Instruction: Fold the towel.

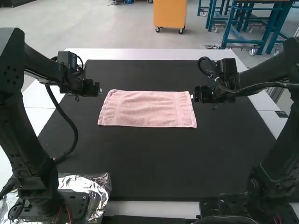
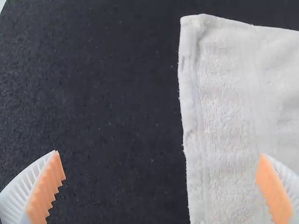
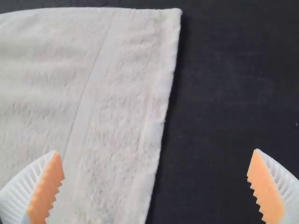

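Observation:
In the high view my left gripper (image 1: 98, 89) hangs just beyond the left end of the pink towel (image 1: 148, 109), and my right gripper (image 1: 192, 96) is at its right end. The towel lies flat as a wide rectangle on the black mat; whether it is folded I cannot tell. From the left wrist, the left gripper (image 2: 160, 186) stands wide open over the edge of the towel (image 2: 229, 102), nothing between its pads. The right wrist view has the right gripper (image 3: 156, 184) wide open too, above the edge of the towel (image 3: 117, 93).
A black mat (image 1: 177, 163) covers most of the white table (image 1: 149, 54). Crumpled foil (image 1: 100, 186) lies by the left arm's base at the near left. Cables hang along both arms.

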Motion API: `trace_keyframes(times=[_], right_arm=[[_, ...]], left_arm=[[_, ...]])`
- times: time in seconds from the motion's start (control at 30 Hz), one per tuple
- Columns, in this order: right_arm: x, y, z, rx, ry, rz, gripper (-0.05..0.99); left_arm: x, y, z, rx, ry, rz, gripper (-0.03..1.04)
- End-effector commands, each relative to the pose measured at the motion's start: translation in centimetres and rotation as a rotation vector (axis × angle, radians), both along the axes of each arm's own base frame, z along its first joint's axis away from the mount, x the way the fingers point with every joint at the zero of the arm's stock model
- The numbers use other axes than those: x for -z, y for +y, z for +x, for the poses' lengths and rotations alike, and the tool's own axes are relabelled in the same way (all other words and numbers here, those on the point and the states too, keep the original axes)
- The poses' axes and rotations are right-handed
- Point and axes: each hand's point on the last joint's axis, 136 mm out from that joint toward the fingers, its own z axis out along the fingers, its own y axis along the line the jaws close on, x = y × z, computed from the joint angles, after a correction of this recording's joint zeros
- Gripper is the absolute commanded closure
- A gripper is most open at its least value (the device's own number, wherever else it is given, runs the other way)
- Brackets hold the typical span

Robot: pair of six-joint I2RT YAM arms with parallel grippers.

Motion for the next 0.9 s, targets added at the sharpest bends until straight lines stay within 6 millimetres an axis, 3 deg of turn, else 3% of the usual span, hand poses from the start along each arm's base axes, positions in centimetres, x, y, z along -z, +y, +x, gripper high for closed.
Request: trace_keyframes(times=[0.0,0.5,0.87], right_arm=[[-0.3,1.1,1.9,-0.007,-0.022,0.006,0.03],[4.1,2.1,7.3,-0.026,-0.003,-0.043,0.03],[6.2,2.8,9.9,-0.033,0.009,-0.051,0.03]], left_arm=[[-0.1,-0.6,1.8,0.017,-0.017,-0.015,0.05],[2.9,-1.6,5.9,0.071,-0.015,0.030,0.05],[4.4,-1.9,7.9,0.080,-0.001,0.076,0.05]])
